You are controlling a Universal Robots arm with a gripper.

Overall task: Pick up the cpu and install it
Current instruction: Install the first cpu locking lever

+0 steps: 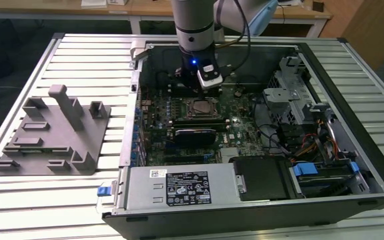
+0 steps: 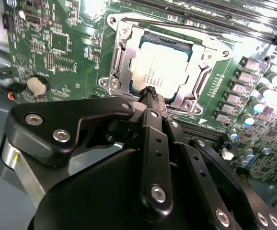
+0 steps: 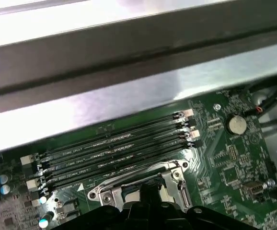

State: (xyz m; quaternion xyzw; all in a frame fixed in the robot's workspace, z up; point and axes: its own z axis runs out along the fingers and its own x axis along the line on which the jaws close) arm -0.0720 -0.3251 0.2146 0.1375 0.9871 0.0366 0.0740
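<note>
Cpu (image 2: 160, 67) in the socket (image 2: 121, 60) on the motherboard (image 1: 178, 125), fixture block (image 1: 52, 135) beside the case (image 1: 372, 165)

Arm upright, wrist lowered — gripper (image 2: 151, 93) fingers closed, empty

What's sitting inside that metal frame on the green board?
The cpu, a flat silvery square, lies inside the socket frame. The gripper hovers at its near edge and covers that part. What lies underneath is hidden.

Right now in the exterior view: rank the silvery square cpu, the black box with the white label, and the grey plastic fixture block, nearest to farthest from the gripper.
1. The silvery square cpu, seated in the motherboard socket just below the gripper.
2. The black box with the white label, at the case's near edge.
3. The grey plastic fixture block, outside the case at the exterior view's left.
</note>
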